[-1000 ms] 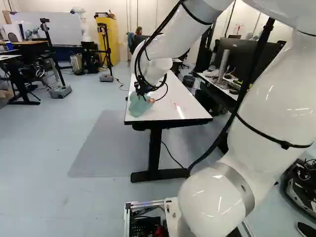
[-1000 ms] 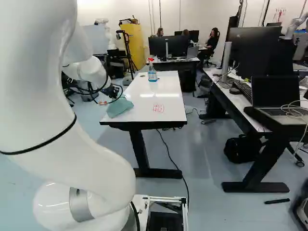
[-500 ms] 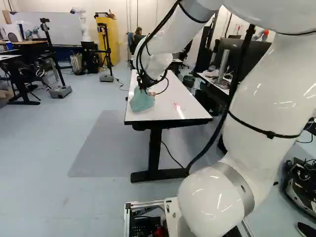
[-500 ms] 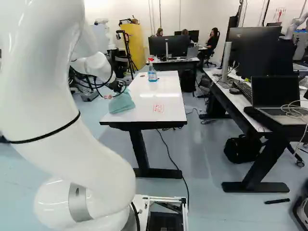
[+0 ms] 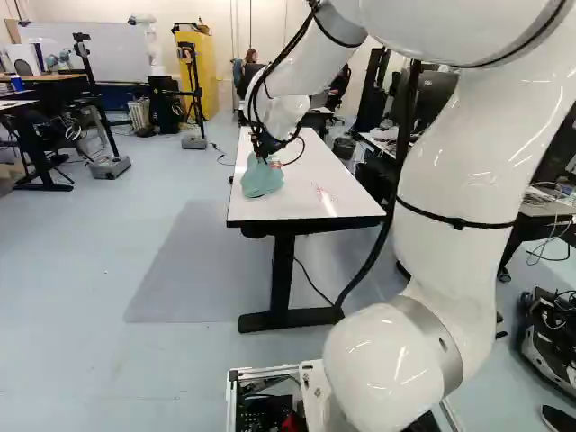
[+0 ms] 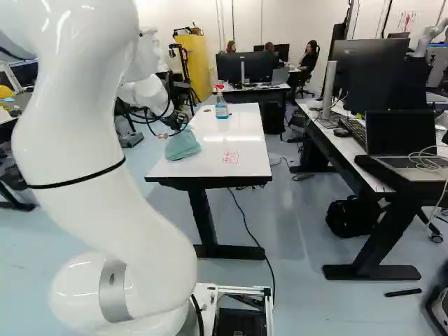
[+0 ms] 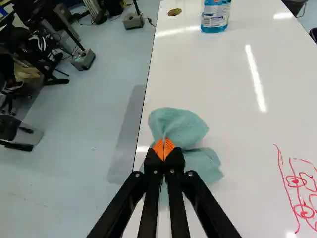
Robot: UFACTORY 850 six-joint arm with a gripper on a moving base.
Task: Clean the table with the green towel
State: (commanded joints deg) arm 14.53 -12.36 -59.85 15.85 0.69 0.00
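Nearest, well this side of the green towel (image 6: 183,143), is the round lowest joint (image 5: 393,364) of the white arm (image 5: 461,184), which rises, bends over and comes down above the towel. An open laptop (image 6: 401,134) sits on a side desk (image 6: 343,145), well to the right of the towel in the right base view. The towel itself lies bunched on the white top of the bench (image 6: 241,168), close to its near end and right by one long edge. The jaws are clenched on it, their orange pads (image 7: 169,147) brought together, with one soft fold bulging ahead of them and another out beside them. On the bench top, to the towel's right in the right base view, are red hand-drawn marks (image 7: 299,191): long lines, ovals and loops, in which I can make out no words. Farther along the bench than the towel stands a spray bottle (image 6: 221,110) with a red trigger and blue liquid, wearing a white label (image 7: 215,16) covered in small print. Well past the towel come a desk with dark monitors (image 6: 243,68), a yellow cabinet (image 6: 198,59) and, on the far wall, small red marks (image 6: 404,19) too tiny to read.
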